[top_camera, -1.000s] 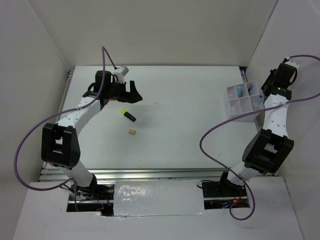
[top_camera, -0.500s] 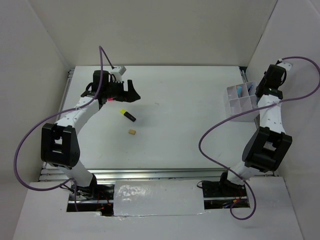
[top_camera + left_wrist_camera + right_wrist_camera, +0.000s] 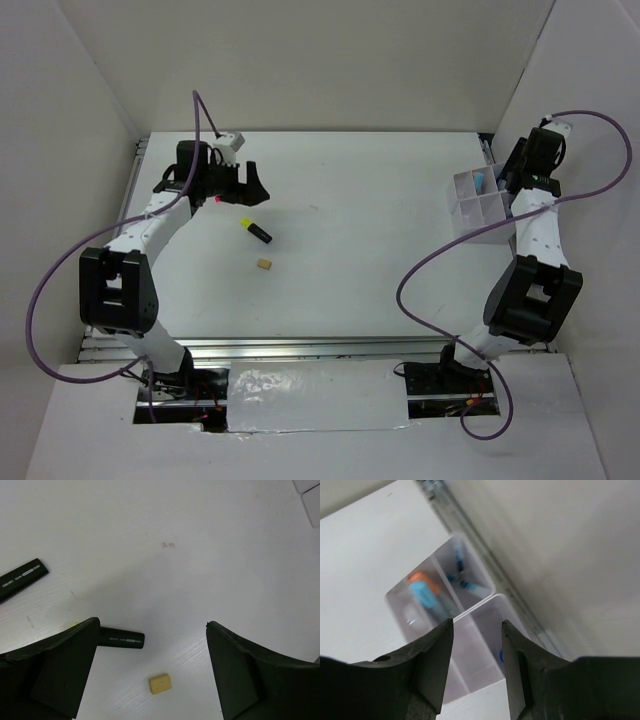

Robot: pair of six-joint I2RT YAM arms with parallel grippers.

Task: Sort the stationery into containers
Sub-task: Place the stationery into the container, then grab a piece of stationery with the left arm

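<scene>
Hovering wide-spread, the left gripper hangs above the yellow highlighter and tan eraser, mid-left on the table; the highlighter seems light, stiff and slick, best pinched across mid-barrel; the right gripper, parted and empty, overhangs the organiser tray at the right edge.

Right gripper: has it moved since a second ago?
Yes. The right gripper has shifted left, from beside the organiser tray's right edge to above its far right corner.
</scene>
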